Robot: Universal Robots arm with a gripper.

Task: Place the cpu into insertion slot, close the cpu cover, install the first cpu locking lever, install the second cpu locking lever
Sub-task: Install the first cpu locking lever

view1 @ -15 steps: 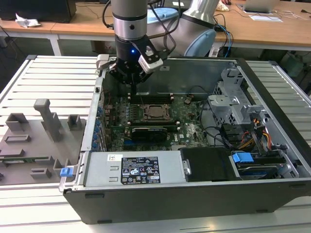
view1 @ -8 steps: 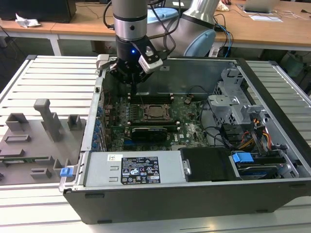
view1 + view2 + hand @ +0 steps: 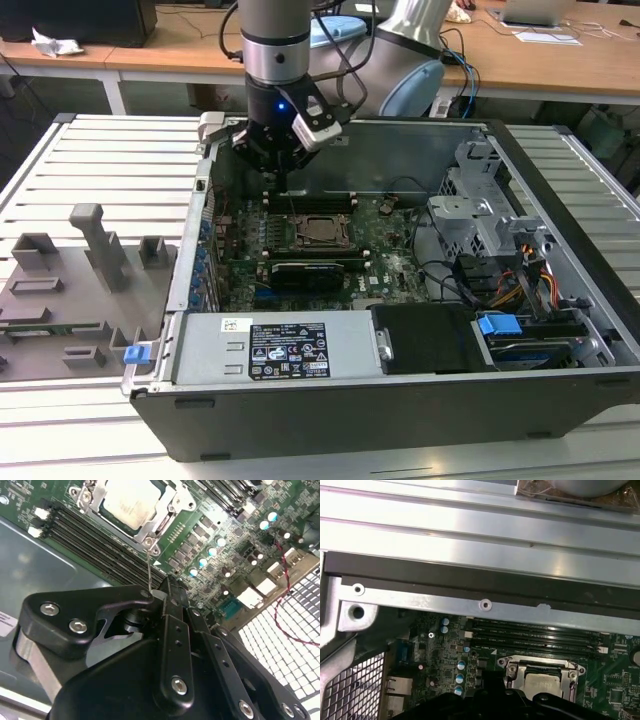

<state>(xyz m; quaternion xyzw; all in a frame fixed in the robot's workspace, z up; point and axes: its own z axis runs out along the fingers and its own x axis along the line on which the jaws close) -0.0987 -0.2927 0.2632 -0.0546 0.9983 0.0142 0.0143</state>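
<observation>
Your gripper (image 3: 162, 587) is hanging over the far edge of the motherboard (image 3: 215, 535), inside the open computer case (image 3: 330, 420). It is sitting just beside the insertion slot (image 3: 300, 232), not over it.

The cpu (image 3: 131, 502) is lying flat in that slot with its pale metal top facing up. The cpu cover (image 3: 161, 522) is lying down around it, framing the chip through its window. So, judging from how things lie, the chip is seated and the cover is closed.

In the second wrist view, the cpu locking lever (image 3: 149, 565) is running as a thin bare wire from the socket's corner straight into your fingertips. The jaws are looking drawn together and pinched on the wire's free end. I am not seeing any gap between them.

The lever is probably going to behave like a springy steel rod: light, stiff along its length, and pushing back as you swing it. It is slim and smooth, so it may be inclined to roll or slip between flat pads. Taking it near the free end, square across the pads, is looking like the sound hold.

The chip and the socket beneath it are the fragile parts, so you are wanting force on the wire alone. The memory slots (image 3: 90, 545) are lying close alongside.
</observation>
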